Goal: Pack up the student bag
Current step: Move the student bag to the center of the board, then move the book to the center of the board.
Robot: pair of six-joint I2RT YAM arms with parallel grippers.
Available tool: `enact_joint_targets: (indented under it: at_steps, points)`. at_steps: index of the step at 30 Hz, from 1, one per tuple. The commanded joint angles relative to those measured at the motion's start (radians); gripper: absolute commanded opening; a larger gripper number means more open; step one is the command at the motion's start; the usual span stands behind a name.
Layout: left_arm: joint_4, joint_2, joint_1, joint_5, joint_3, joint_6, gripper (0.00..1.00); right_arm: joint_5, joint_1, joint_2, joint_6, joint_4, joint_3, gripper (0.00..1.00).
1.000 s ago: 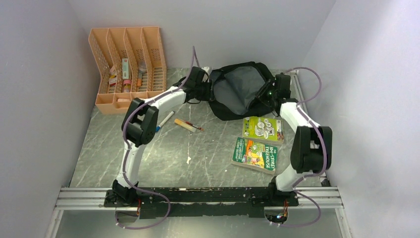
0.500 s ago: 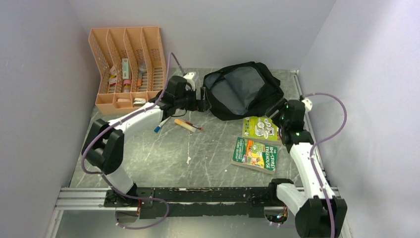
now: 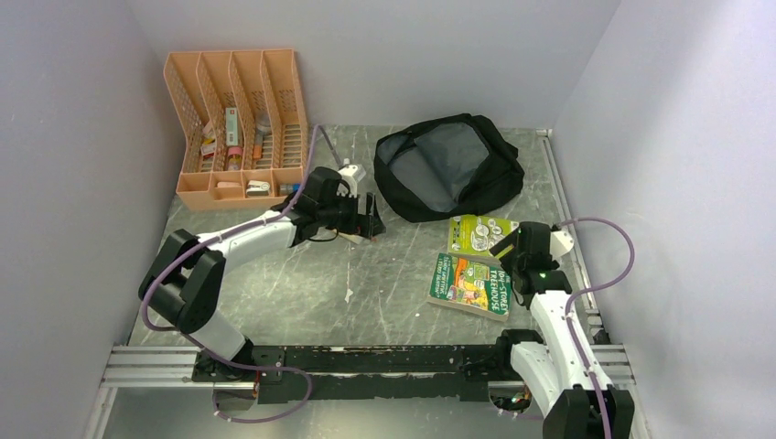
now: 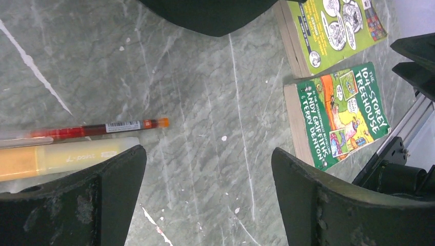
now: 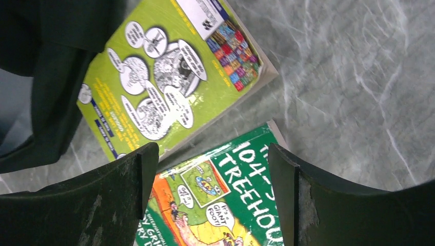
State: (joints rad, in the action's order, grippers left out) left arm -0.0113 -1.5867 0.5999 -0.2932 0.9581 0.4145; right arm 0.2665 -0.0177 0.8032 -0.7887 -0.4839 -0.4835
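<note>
Your right gripper (image 5: 210,154) — jaws spread, empty — hangs over the books (image 5: 154,82) nearside of the bag (image 3: 448,169); left gripper (image 4: 208,159) spread too

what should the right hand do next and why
Probably lower the right hand onto the green treehouse book and close on its edge: the hand hangs open right above it, holding nothing, and the student bag lies open behind it.
</note>
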Motion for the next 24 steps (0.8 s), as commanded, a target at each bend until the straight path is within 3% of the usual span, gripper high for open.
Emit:
enact_joint_targets:
  at_steps: [1,11,24]
  points:
    - [-0.012,0.009,0.029,-0.001,0.04,-0.027,0.95,0.023,-0.009,0.002,-0.034,-0.002,0.034,0.82]
    - [-0.008,-0.006,0.045,-0.012,0.047,-0.025,0.93,-0.051,-0.009,0.016,-0.069,0.021,0.09,0.82]
    - [-0.01,-0.017,0.074,0.002,0.057,-0.021,0.92,-0.375,-0.005,0.042,-0.043,0.194,0.168,0.78]
